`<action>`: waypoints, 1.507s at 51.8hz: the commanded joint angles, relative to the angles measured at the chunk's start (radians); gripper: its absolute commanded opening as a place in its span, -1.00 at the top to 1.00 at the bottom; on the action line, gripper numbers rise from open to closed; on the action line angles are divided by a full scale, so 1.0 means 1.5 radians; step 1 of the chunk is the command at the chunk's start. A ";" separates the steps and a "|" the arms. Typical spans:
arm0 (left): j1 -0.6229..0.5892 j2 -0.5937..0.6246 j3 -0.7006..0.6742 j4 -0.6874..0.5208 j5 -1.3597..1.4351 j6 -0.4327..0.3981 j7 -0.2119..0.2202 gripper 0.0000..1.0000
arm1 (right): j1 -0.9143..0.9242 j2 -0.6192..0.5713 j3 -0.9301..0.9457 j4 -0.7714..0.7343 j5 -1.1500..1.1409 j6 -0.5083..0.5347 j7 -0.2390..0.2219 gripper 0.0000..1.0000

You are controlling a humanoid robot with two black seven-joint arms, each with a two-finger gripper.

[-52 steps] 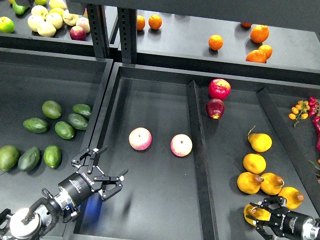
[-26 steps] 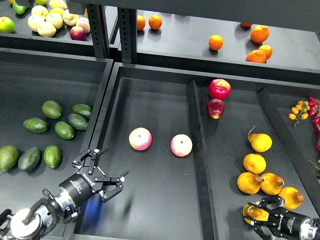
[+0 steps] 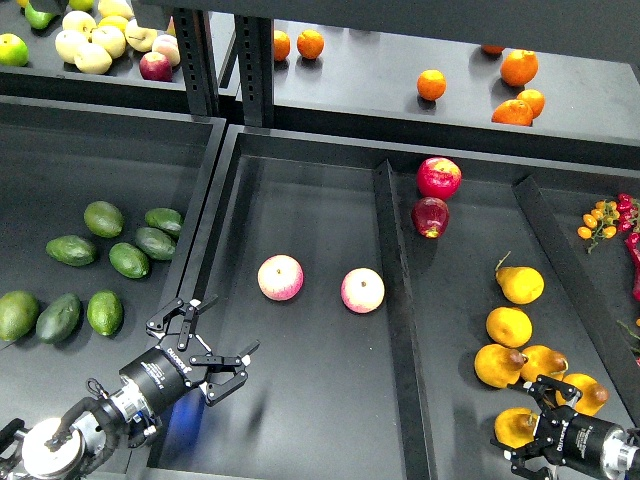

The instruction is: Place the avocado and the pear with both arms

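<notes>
The avocado point(image 3: 104, 312), small and bright green, lies in the left tray point(image 3: 30, 180) among darker avocados. My left gripper point(image 3: 229, 324) is open and empty, to the right of it over the middle tray's left wall. The pear point(image 3: 514, 427), orange-yellow, lies at the front of the right compartment beside other pears. My right gripper point(image 3: 528, 422) is just to its right, its fingers spread around the pear's right side and not closed on it.
Two pink apples point(image 3: 281, 277) point(image 3: 362, 290) lie in the middle tray. Red apples point(image 3: 438, 177) sit to the right of the divider point(image 3: 395, 300). Several yellow pears point(image 3: 509, 326) fill the right compartment. Oranges point(image 3: 431, 84) and mixed fruit lie on the back shelf.
My right gripper has moved right and slightly up in the picture and its fingers have come off the pear, which now lies more exposed. My left gripper has sunk very slightly.
</notes>
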 commanded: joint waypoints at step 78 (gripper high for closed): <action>0.006 0.000 0.031 0.057 -0.077 0.000 0.000 -0.98 | -0.069 0.365 0.469 0.137 0.132 0.028 0.000 -0.99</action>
